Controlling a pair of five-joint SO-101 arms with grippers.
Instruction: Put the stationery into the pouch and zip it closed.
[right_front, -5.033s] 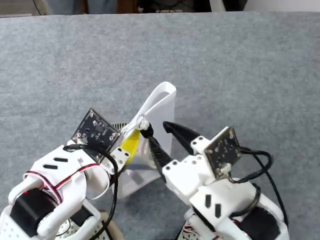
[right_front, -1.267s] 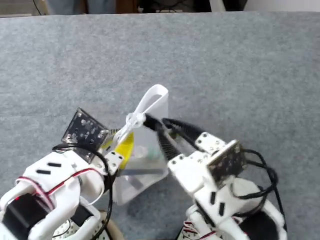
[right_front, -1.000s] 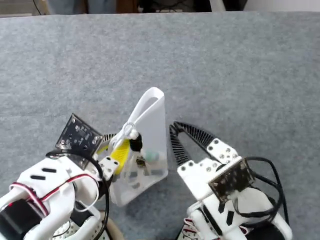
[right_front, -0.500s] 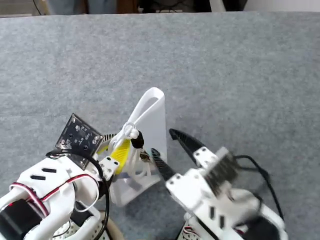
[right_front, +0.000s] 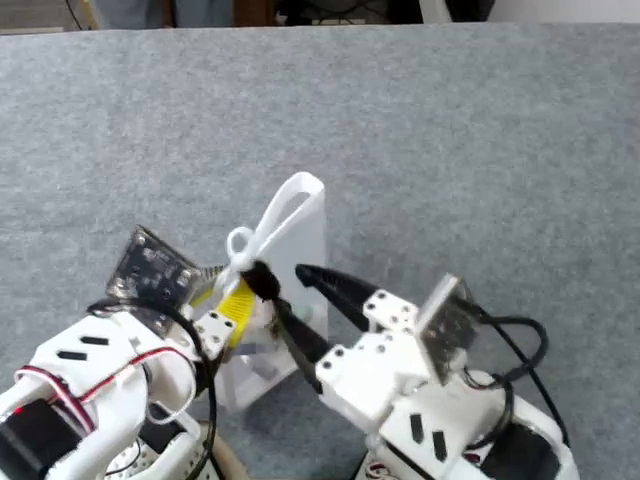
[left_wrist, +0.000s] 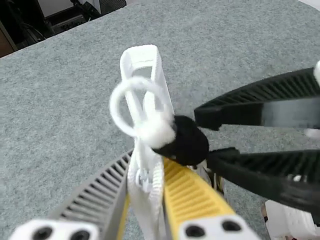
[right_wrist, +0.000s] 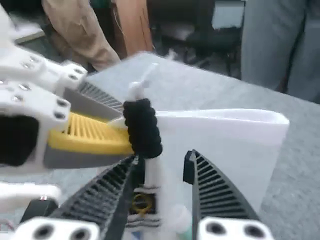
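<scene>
While my left jaws clamp the pouch (right_front: 308, 235) by its top edge, it stands on the worktop (right_front: 480, 150), stationery (right_wrist: 142, 204) inside | step: zipping | right jaws open, both on the right side of the pouch beside its black zip pull (right_front: 258, 278) | next: pinch pull, draw it along the pouch top

Translucent white pouch (right_front: 310, 245) upright, black zipper pull (right_front: 258, 278), stationery (right_wrist: 142, 204) inside
</scene>
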